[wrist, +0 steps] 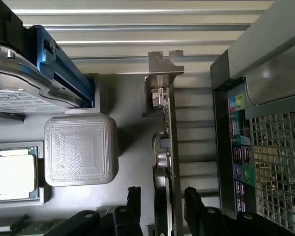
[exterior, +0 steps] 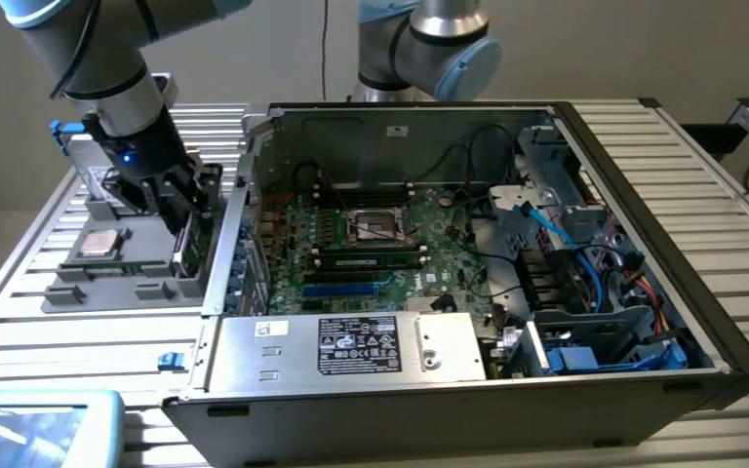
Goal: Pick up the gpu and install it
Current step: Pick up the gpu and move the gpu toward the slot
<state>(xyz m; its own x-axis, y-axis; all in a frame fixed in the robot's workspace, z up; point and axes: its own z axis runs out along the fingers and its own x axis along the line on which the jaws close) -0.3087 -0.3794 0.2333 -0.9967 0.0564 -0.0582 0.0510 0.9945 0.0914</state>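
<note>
- One arm's gripper point(exterior: 182, 216) hangs low over the grey tray point(exterior: 82, 292), its fingers point(wrist: 133, 199) spread apart on either side of the gpu point(wrist: 170, 147).
- The gpu stands on edge in the tray, along the tray side nearest the computer case point(exterior: 635, 175). Its metal bracket point(wrist: 162, 73) is at one end.
- In the wrist view the card is seen edge-on, so neither its green face nor its dark face can be made out.
- The end of the card near the fingers is cut off by the frame edge and partly covered by the dark finger bodies.
- One finger stands clear of the card. The other is very close to it, and I cannot tell whether it touches.
- In the exterior view the gripper hides the top of the gpu point(exterior: 182, 250), leaving a thin green strip visible below it.
- Elsewhere in the tray lie a processor chip point(wrist: 12, 174), a square grey block point(wrist: 78, 150) and a silver hard drive point(wrist: 19, 91). The drive is cut off by the frame edge.
- The computer case is just beside the tray, with its side open and the motherboard point(exterior: 374, 244) exposed. Its port panel point(wrist: 238, 142) faces the card.
</note>
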